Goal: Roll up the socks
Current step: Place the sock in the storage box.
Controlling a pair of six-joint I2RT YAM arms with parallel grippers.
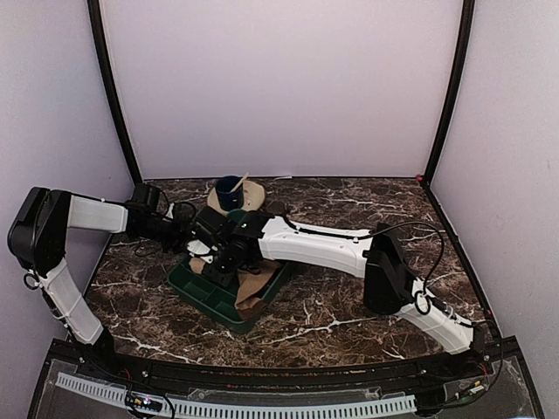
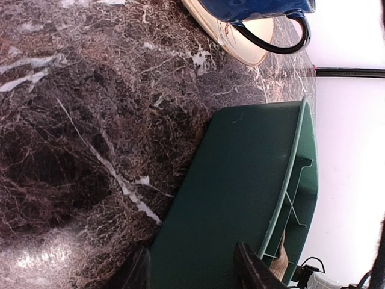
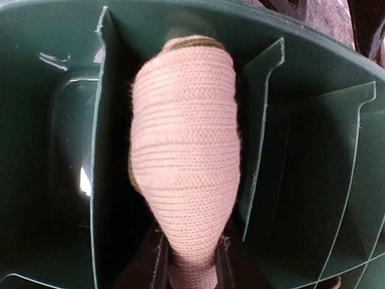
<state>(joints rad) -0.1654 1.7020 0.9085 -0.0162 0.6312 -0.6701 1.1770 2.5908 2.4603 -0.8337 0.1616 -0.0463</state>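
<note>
A tan sock roll point(image 3: 183, 150) with an olive end stands in a narrow compartment of the green tray point(image 3: 307, 156). My right gripper point(image 3: 189, 271) is shut on the roll's near end and reaches over the tray in the top view point(image 1: 220, 255). A second tan sock point(image 1: 253, 284) lies flat across the tray's point(image 1: 201, 292) near right part. My left gripper point(image 2: 195, 272) is open, with both fingers outside the tray. It sits at the tray's far left corner in the top view point(image 1: 188, 231). A sliver of tan sock point(image 2: 280, 260) shows inside the tray.
A beige saucer point(image 1: 249, 199) with a blue cup point(image 1: 230, 190) stands just behind the tray; both also show in the left wrist view, the saucer point(image 2: 240, 45) under the cup point(image 2: 258, 7). The marble table point(image 1: 349, 305) is walled on three sides.
</note>
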